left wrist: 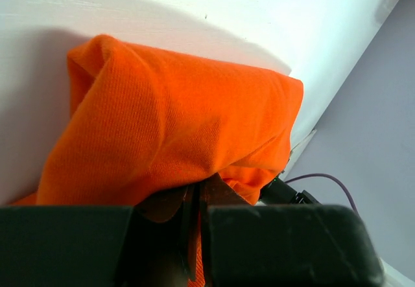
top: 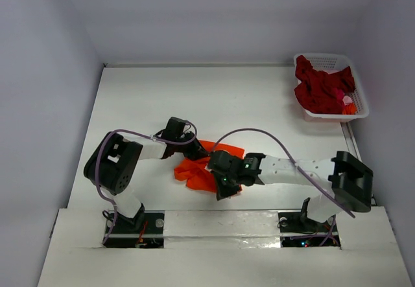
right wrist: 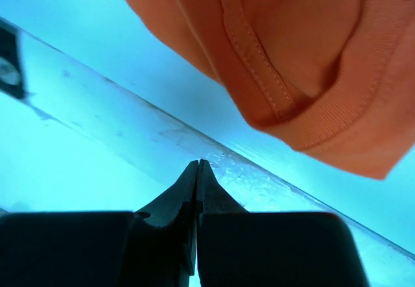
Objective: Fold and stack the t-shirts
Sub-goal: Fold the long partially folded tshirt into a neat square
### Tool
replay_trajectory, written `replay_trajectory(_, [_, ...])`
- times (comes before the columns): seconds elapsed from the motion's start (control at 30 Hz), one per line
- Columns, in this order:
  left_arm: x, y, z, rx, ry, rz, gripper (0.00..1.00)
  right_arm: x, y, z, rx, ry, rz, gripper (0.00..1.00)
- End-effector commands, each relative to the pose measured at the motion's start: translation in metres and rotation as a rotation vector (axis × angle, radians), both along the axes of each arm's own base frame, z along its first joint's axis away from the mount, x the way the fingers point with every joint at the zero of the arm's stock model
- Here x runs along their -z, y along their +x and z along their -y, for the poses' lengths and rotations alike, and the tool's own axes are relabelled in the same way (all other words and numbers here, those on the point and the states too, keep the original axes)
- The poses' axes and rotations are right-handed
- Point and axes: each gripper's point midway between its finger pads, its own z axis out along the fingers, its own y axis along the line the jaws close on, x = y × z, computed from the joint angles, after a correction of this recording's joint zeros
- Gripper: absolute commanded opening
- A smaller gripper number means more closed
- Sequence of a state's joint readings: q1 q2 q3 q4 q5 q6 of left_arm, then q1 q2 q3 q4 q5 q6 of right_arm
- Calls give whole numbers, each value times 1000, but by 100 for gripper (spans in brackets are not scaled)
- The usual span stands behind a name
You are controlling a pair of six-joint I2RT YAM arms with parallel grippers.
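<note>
The bright orange t-shirt [top: 198,170] lies crumpled on the white table near the front edge. My left gripper [top: 193,149] is at its far-left side, and the left wrist view shows it [left wrist: 198,196] shut on a fold of the orange cloth [left wrist: 168,125], which bulges up in front of it. My right gripper [top: 220,191] is at the shirt's near-right side. In the right wrist view it [right wrist: 198,165] is shut and empty, with the orange shirt's ribbed hem [right wrist: 305,99] just beyond its tips. A dark crimson t-shirt [top: 319,86] is heaped in the basket.
The white latticed basket [top: 360,99] stands at the far right corner, with a bit of pink and orange cloth beside the crimson one. The table's front edge seam [right wrist: 272,177] runs just ahead of the right fingertips. Grey walls enclose the table.
</note>
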State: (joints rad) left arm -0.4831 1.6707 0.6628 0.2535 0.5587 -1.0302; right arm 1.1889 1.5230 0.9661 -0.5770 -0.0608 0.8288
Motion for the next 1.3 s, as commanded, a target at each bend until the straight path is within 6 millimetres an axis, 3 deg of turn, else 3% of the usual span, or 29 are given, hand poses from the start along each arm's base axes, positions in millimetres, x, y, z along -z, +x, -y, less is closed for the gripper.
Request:
replay_trajectory(0.0, [17, -2, -11, -22, 88, -17, 0, -37, 22, -4, 90, 84, 71, 0])
replay_trajectory(0.17, [13, -7, -10, -12, 82, -12, 0, -49, 72, -2, 164, 109, 105, 0])
replay_trajectory(0.3, [11, -8, -10, -9, 82, -12, 0, -45, 104, -8, 174, 103, 133, 0])
replay_trajectory(0.33, [11, -8, -10, -8, 80, -14, 0, -34, 109, -10, 171, 79, 118, 0])
replay_trajectory(0.43, [8, -7, -9, -7, 72, -10, 0, -32, 121, -21, 156, 83, 132, 0])
replay_trajectory(0.57, [6, -7, -9, -8, 76, -9, 0, -14, 127, -37, 130, 73, 103, 0])
replay_trajectory(0.7, [7, -6, -10, -13, 81, -9, 0, -3, 125, -44, 119, 85, 70, 0])
replay_trajectory(0.83, [10, -3, -8, -18, 83, -16, 0, 11, 121, -38, 106, 61, 62, 0])
replay_trajectory(1.0, [8, 1, -6, -30, 76, -18, 0, 32, 100, -27, 85, 30, 27, 0])
replay_trajectory(1.27, [13, 8, -5, -42, 90, -21, 0, 48, 50, -42, -25, -11, 12, 0])
